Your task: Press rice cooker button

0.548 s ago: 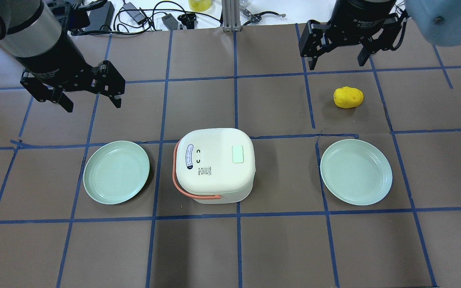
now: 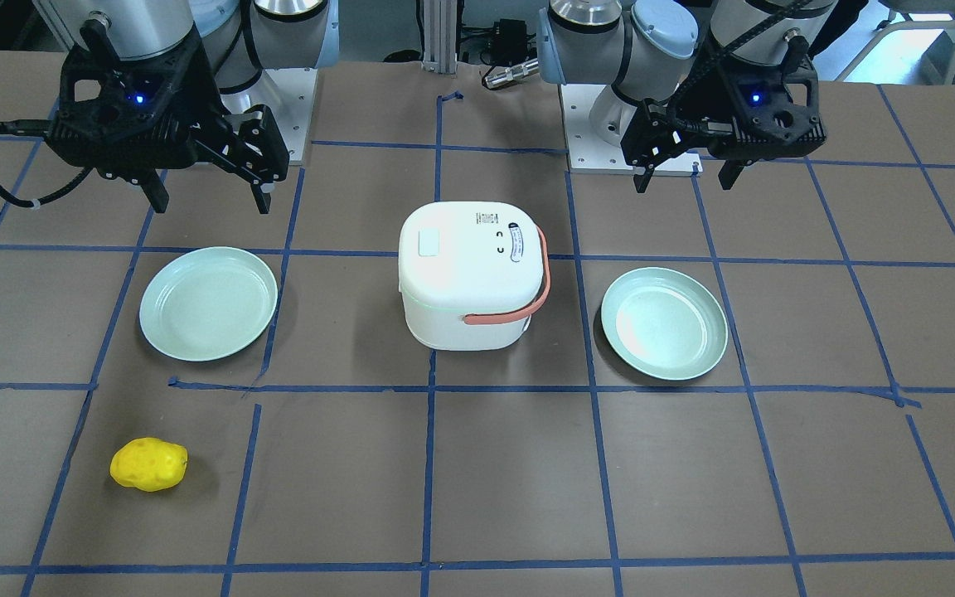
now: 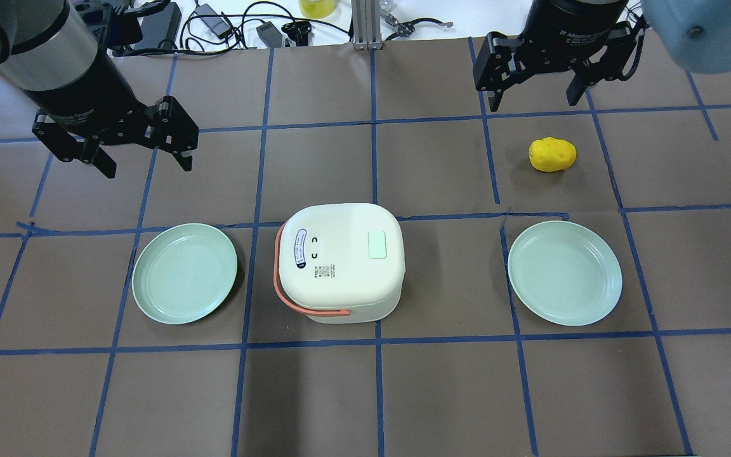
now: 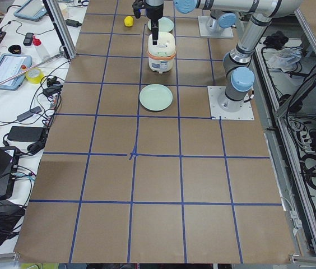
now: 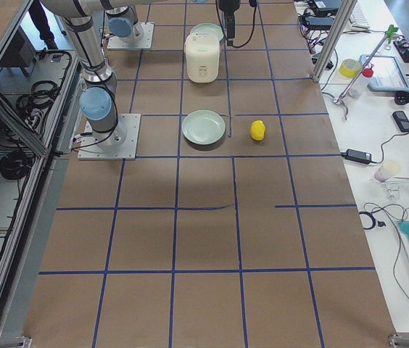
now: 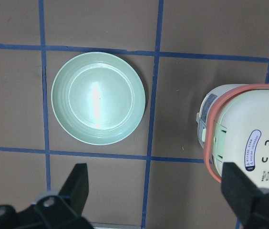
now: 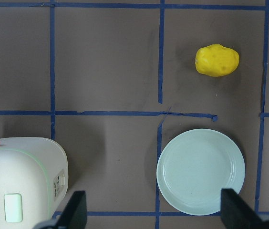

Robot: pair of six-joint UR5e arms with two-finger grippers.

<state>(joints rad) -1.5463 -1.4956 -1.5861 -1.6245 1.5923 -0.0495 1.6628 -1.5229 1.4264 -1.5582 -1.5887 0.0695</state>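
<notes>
The rice cooker has one pale-green button on the right part of its lid, long axis fore-and-aft. Beyond the cooker hang the right pincer and the left pincer, both spread and empty; the right looks nearer the button. Two plates, the left plate and the right plate, flank the cooker. One yellow lump lies beyond it, to its right.

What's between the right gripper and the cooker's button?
Only bare table lies between right gripper and button in the overhead view; the yellow potato sits aside.
</notes>
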